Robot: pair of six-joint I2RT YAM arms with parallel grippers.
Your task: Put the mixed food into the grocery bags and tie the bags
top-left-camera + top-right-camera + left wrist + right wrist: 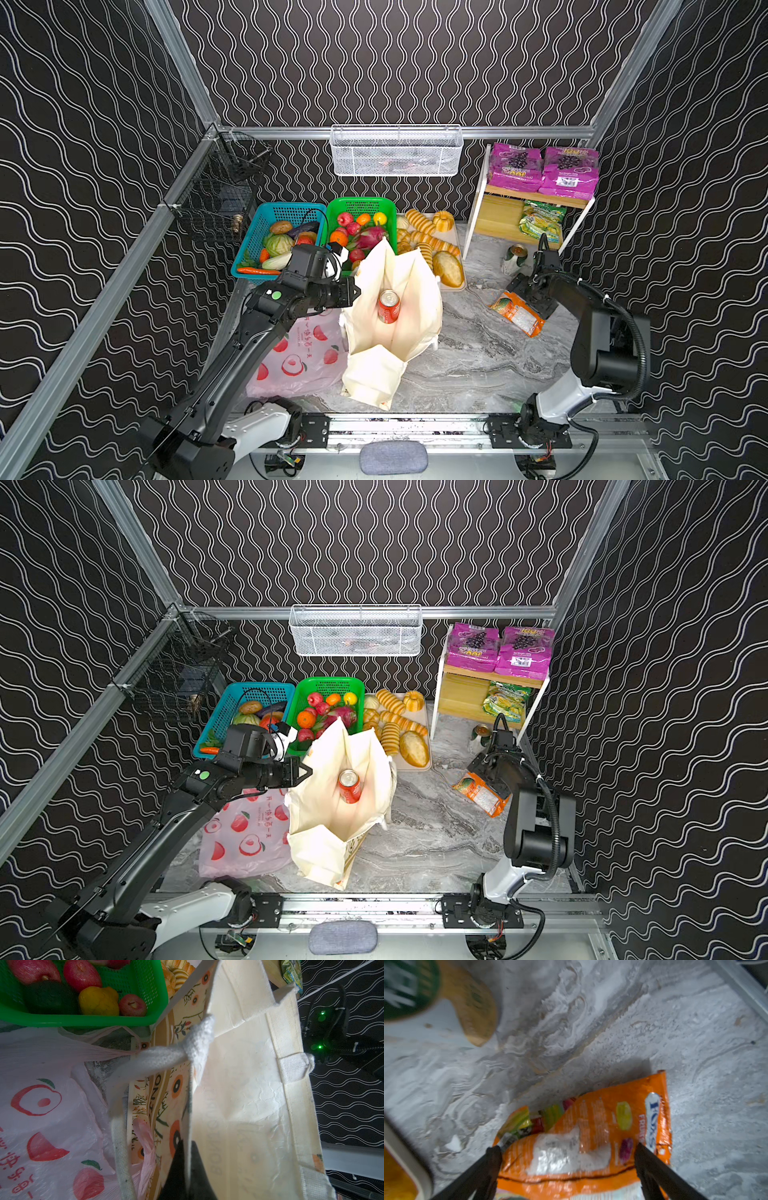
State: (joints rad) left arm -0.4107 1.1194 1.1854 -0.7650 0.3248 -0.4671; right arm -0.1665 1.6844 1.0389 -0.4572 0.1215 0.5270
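One red soda can (389, 306) stands inside the cream tote (415, 286), and the left gripper (354, 291) is pinched on the tote's rim. One pink plastic bag (299, 357) lies flat beside it. The right gripper (566, 1149) gapes wide over one orange snack bag (517, 313) on the marble tabletop (478, 353). Two purple grape packets (515, 168) (571, 172) top the shelf (498, 216).

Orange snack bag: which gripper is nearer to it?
Right. The right gripper hangs open over the orange snack bag, jaws straddling it; the left gripper is far off, shut on the cream tote.
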